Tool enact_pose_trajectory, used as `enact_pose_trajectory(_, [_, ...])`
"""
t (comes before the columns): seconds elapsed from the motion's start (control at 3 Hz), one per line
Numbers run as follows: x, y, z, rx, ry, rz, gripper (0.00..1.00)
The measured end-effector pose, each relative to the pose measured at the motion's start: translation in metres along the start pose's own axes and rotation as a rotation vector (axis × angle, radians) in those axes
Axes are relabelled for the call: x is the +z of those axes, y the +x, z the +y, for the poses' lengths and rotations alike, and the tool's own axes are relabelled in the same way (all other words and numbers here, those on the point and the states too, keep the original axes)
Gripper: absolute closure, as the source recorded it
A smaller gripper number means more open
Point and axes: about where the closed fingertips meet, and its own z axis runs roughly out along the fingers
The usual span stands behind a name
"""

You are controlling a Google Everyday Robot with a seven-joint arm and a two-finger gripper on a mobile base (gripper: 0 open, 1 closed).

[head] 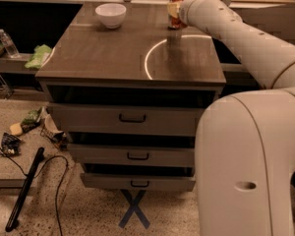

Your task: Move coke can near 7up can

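The red coke can [178,17] is at the far right of the wooden cabinet top [108,58], with its base at or just above the surface. My gripper [174,10] is at the end of the white arm [236,31], which reaches in from the right, and it is opening around the can. The arm covers part of the can. The 7up can does not show; it is hidden or out of view.
A white bowl [110,14] stands at the far left of the top. The cabinet's three drawers [132,118] are slightly pulled out. A water bottle [9,43] and a green cloth [39,56] lie on a shelf at left. Cables and litter [24,132] are on the floor.
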Motion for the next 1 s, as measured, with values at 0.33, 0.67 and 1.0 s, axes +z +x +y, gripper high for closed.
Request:
enact_pose_trajectory(0.33, [0.02,0.01,-0.016,0.025,0.013,0.0,0.51])
enact_pose_trajectory(0.67, [0.03,0.013,-0.022,0.032,0.021,-0.006,0.28])
enact_pose_trajectory(1.0, [0.036,0.021,-0.028,0.045,0.044,-0.016,0.05])
